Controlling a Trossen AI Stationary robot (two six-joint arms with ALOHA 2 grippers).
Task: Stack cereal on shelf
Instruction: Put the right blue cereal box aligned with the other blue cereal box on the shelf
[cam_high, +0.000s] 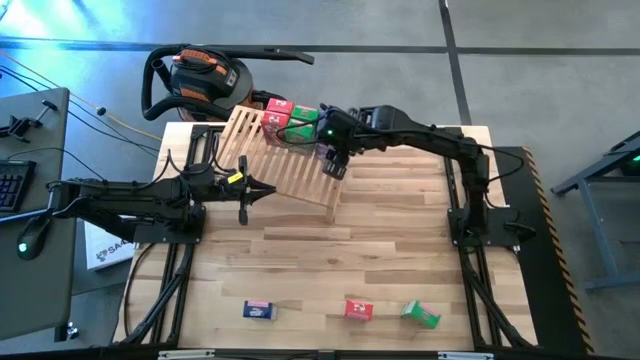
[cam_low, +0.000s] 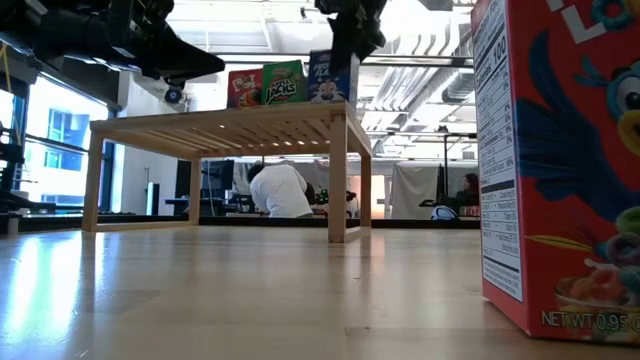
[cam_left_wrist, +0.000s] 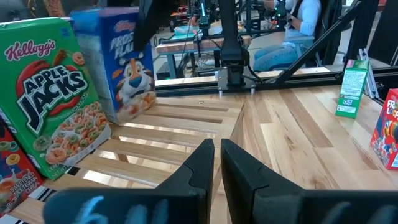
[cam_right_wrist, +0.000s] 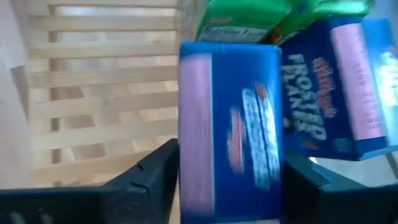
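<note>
Closest to the low camera: 1 red Froot Loops box (cam_low: 560, 170), standing upright on the plank-patterned tabletop (cam_high: 330, 270) and filling the right edge of that view. In the high view it (cam_high: 359, 309) stands on the near strip of the table, between a blue-and-white box (cam_high: 259, 310) and a green box (cam_high: 421, 315); the 3 are apart from one another.

Shelf (cam_high: 290, 160): light wooden slatted rack on short legs, at the far side of the table, set at an angle. Along its far edge stand 2 red boxes (cam_high: 274, 113), 2 green Apple Jacks boxes (cam_high: 300, 120) and a blue Frosted Flakes box (cam_left_wrist: 127, 62), upright and close together. A 2nd Frosted Flakes box (cam_right_wrist: 230, 130) is between the fingers of the right gripper (cam_high: 333, 153), just in front of the shelved blue one.

Right gripper: over the shelf's far right part, jaws on either side of that blue box. The box appears blurred in the right wrist view; whether the fingers are pressing on it or have let go, cannot tell.

Left gripper (cam_high: 262, 192): hangs at the shelf's near edge, above the slats, fingers closed on nothing, tips nearly together in the left wrist view (cam_left_wrist: 214, 163).

Beyond the table: an orange-and-black shop vacuum (cam_high: 205, 78) on the floor; a person in a white top (cam_low: 280, 190) bent over, seen under the shelf in the low view.
</note>
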